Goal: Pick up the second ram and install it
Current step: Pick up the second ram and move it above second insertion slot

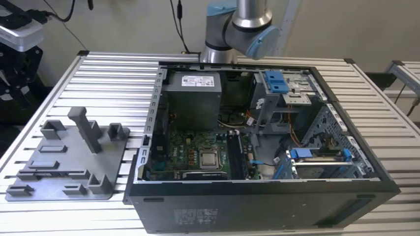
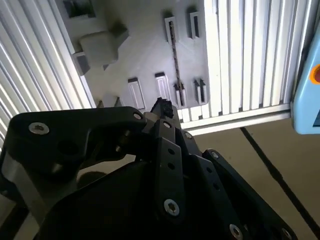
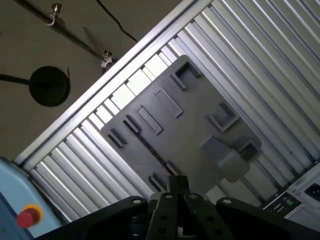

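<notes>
In the first wrist view we see the fingers (image 3: 173,185) pressed together, nothing btwn them, up above the grey tray (image 3: 190,125) on the slatted table (image 3: 260,60). In the second wrist view the 2nd ram (image 2: 175,60) stands on edge in the tray's slots, well apart from the fingers. Exterior view: open PC case (image 1: 262,206) beside the tray.
</notes>
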Tool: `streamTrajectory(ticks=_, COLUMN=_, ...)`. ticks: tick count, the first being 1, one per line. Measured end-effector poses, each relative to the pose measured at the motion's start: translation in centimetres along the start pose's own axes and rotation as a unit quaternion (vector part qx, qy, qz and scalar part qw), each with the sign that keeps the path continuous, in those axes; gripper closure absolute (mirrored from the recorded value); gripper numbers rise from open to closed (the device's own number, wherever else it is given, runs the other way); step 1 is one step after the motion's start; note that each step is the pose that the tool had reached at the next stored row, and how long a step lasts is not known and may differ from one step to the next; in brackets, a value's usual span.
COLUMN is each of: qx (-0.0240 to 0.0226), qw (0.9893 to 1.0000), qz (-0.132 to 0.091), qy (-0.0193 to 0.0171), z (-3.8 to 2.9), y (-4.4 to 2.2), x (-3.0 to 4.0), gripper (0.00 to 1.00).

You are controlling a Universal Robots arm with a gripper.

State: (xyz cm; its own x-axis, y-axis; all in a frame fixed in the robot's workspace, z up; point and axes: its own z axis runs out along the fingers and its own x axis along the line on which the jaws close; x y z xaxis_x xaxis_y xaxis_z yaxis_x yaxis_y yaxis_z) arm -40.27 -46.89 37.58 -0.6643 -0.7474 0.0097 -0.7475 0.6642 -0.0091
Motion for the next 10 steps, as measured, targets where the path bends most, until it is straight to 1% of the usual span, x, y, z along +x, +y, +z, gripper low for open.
streamTrajectory(ticks=3, qx=0.0002, qw=0.9996, qz=-0.027, qy=-0.0002, z=0.13, y=0.0, x=0.0, gripper=0.89)
streamTrajectory(ticks=5, qx=0.0004, qw=0.999, qz=-0.045, qy=-0.0003, z=0.21, y=0.0, x=0.0, gripper=0.89)
streamTrajectory(ticks=7, qx=0.0006, qw=0.998, qz=-0.063, qy=-0.0005, z=0.28, y=0.0, x=0.0, gripper=0.89)
streamTrajectory(ticks=10, qx=0.0009, qw=0.996, qz=-0.089, qy=-0.0007, z=0.37, y=0.01, x=0.0, gripper=0.89)
